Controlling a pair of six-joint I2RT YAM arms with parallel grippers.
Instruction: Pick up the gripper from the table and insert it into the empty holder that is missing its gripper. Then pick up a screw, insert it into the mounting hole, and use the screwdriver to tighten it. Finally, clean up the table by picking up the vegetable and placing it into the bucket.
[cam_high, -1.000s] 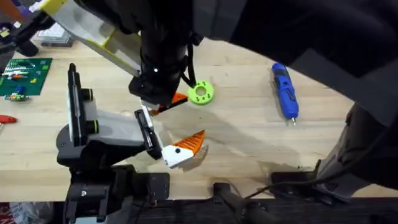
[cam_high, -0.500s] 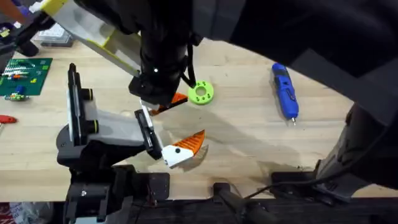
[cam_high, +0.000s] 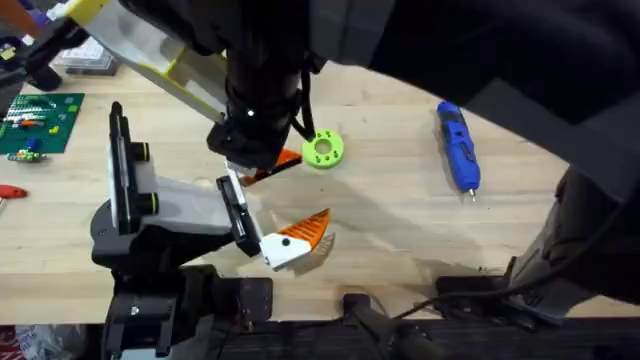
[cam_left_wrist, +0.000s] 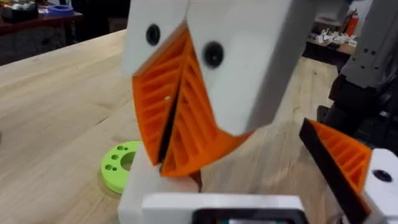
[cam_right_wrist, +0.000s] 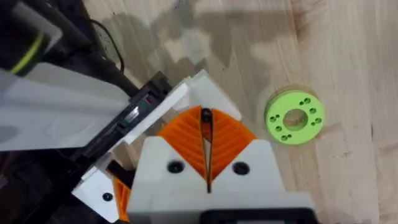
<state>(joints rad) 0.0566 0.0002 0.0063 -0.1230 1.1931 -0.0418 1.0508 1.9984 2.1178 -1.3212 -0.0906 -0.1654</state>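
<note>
Left of centre in the overhead view, the right gripper (cam_high: 250, 172) (cam_right_wrist: 205, 121) is pressing down at the top end of the holder (cam_high: 238, 215) – the black flat bracket that is ending the white-grey arm body on its dark stand. Its white fingers are sitting closed, orange ribbed pads (cam_left_wrist: 186, 124) meeting along a thin seam; I cannot tell whether anything is pinched in that seam. In the left wrist view its tips are touching a white finger base (cam_left_wrist: 146, 190), which is lying against the bracket edge, though whether it is fully seated I cannot tell. At the lower end of the bracket, toward the lower centre of the overhead frame, a mounted finger (cam_high: 298, 238) (cam_left_wrist: 345, 162) is pointing its orange tip right and up. A lime-green disc (cam_high: 323, 148) (cam_right_wrist: 293, 117) is lying on the wooden table (cam_high: 400, 220) just right of the closed gripper – near it, but apart. Well apart, at the upper right, the blue screwdriver (cam_high: 458, 148) is lying with its metal tip pointing toward the bottom of the frame.
</note>
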